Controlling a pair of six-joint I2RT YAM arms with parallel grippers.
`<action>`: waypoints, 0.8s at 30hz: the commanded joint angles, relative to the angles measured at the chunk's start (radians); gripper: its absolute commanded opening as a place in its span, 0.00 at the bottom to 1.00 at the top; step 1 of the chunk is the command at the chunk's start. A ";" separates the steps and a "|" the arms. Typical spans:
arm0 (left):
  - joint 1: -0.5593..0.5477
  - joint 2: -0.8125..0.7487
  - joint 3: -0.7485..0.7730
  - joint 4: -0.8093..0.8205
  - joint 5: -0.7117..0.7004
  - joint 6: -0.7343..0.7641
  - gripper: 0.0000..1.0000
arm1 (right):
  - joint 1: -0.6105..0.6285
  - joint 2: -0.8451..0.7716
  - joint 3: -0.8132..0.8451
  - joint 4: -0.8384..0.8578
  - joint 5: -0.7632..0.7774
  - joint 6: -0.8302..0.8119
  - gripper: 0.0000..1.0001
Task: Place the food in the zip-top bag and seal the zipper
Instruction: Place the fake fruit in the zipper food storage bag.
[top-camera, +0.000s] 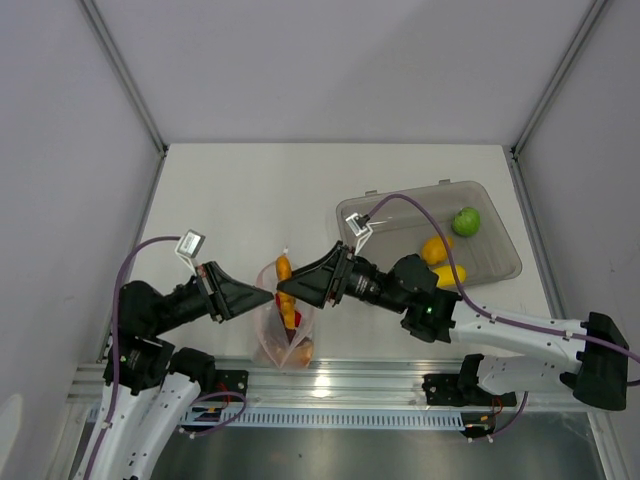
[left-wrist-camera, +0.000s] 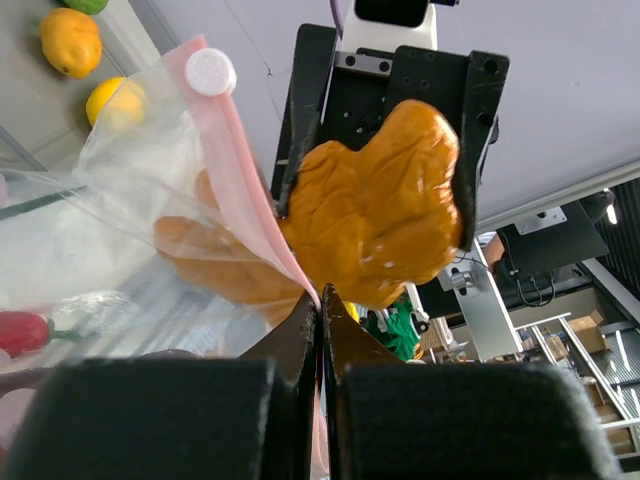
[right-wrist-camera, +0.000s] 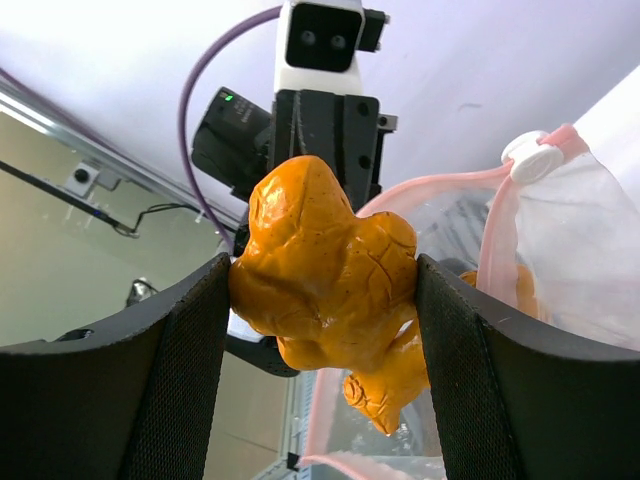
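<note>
The clear zip-top bag (top-camera: 283, 335) stands open near the table's front edge, with orange pieces and a red chili (left-wrist-camera: 20, 331) inside. My left gripper (top-camera: 266, 293) is shut on the bag's pinkish-red zipper strip (left-wrist-camera: 262, 205) and holds the mouth up; a white slider (left-wrist-camera: 211, 72) sits at the strip's end. My right gripper (top-camera: 291, 288) is shut on a knobbly orange food piece (right-wrist-camera: 325, 262) and holds it at the bag's mouth (right-wrist-camera: 560, 250). That piece also shows in the left wrist view (left-wrist-camera: 375, 215). A green round fruit (top-camera: 465, 221) and two yellow-orange fruits (top-camera: 436, 249) lie in the bin.
The grey translucent bin (top-camera: 500, 262) stands at the right of the table, behind the right arm. A metal rail (top-camera: 330, 380) runs along the table's near edge below the bag. White walls close in the table on three sides.
</note>
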 joint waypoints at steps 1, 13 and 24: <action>-0.005 0.016 0.032 0.093 0.006 -0.047 0.01 | 0.021 0.003 0.010 0.001 0.056 -0.079 0.14; -0.005 0.024 0.036 0.100 -0.001 -0.059 0.01 | 0.117 -0.034 0.076 -0.208 0.177 -0.256 0.83; -0.005 0.024 0.036 0.094 -0.001 -0.057 0.01 | 0.119 -0.113 0.072 -0.321 0.235 -0.280 0.99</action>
